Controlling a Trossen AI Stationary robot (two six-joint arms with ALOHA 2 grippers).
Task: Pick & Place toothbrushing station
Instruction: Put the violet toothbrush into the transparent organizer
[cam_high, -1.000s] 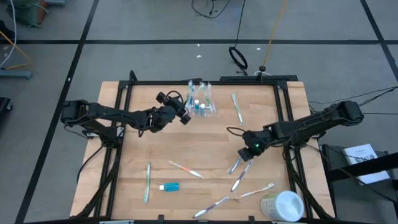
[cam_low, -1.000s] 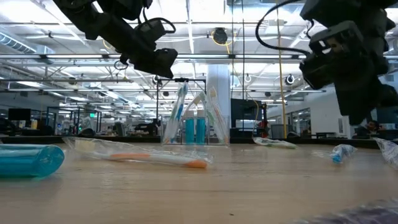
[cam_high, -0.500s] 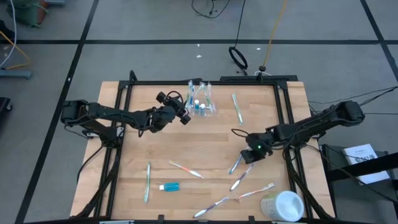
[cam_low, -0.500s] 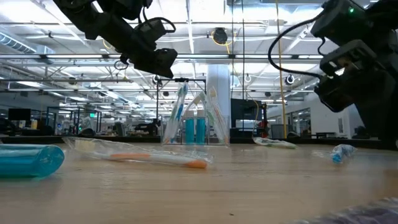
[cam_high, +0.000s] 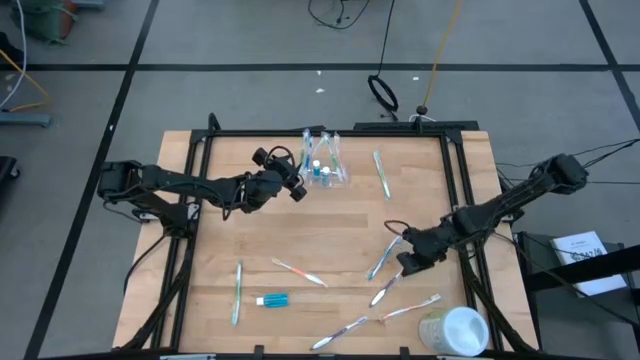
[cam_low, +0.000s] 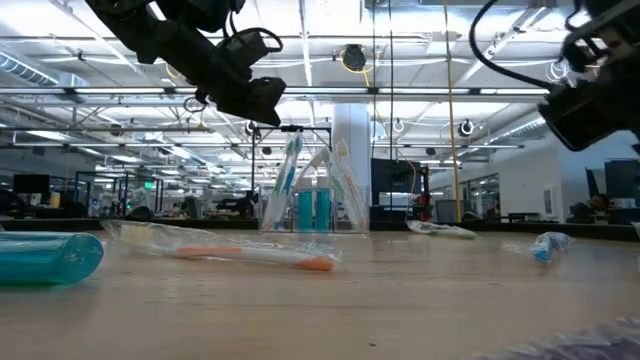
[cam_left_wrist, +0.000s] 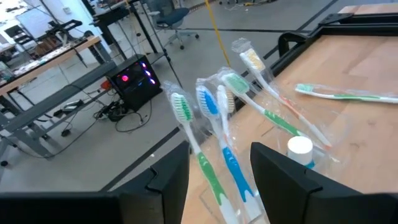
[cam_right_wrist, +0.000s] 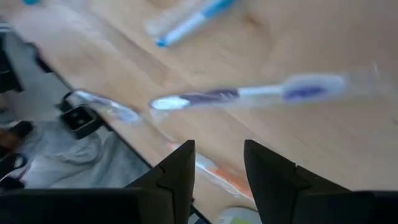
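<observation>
Covering most of the high view, a wooden table (cam_high: 330, 225) in a black frame stands on a grey floor crossed by dark lines; the low view looks past it into a large hall with ceiling lights.

Left side: one wrapped toothbrush (cam_high: 237, 293) lies near the left edge, with a blue toothpaste tube (cam_high: 274, 299) just beside it and an orange-tipped toothbrush (cam_high: 299, 272) further in. The left gripper (cam_high: 296, 185) hangs above the far part of the table, just beside the clear cup (cam_high: 326, 168). Its jaws stand apart and hold nothing.

Centre: the clear cup stands upright near the far edge, holding several toothbrushes (cam_left_wrist: 214, 134) and white-capped tubes (cam_left_wrist: 300, 148). A green toothbrush (cam_high: 381, 172) lies alone, right of the cup.

Right side: four loose toothbrushes (cam_high: 383, 287) lie scattered toward the near edge. The right gripper (cam_high: 405, 262) is above them, its jaws parted and empty; its wrist view shows a purple-handled toothbrush (cam_right_wrist: 249, 95) beyond the fingers. A white tub stands upright at the near right corner.
</observation>
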